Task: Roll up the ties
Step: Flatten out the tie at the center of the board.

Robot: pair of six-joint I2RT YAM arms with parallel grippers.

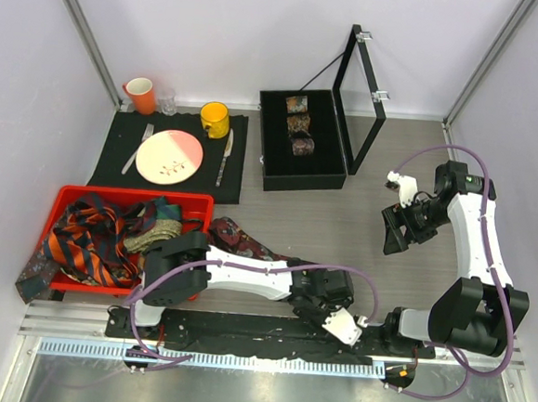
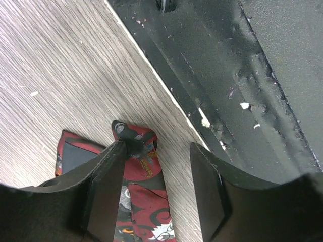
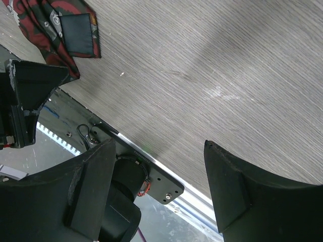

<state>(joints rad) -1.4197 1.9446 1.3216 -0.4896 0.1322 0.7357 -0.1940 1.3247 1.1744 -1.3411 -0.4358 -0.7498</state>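
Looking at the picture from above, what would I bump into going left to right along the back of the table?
Orange cup → small clear glass → yellow mug → black case holding rolled ties.

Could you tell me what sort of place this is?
Probably a robotics lab cell: white panel walls, two robot arms bolted to the table edge, and a staged red tray of ties.

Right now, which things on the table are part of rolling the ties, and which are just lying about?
Job: dark red tie on the table; tie heap in the red tray; three rolled ties in the black case.
Lying about: plate, orange cup, yellow mug, glass, fork, knife, black mat.
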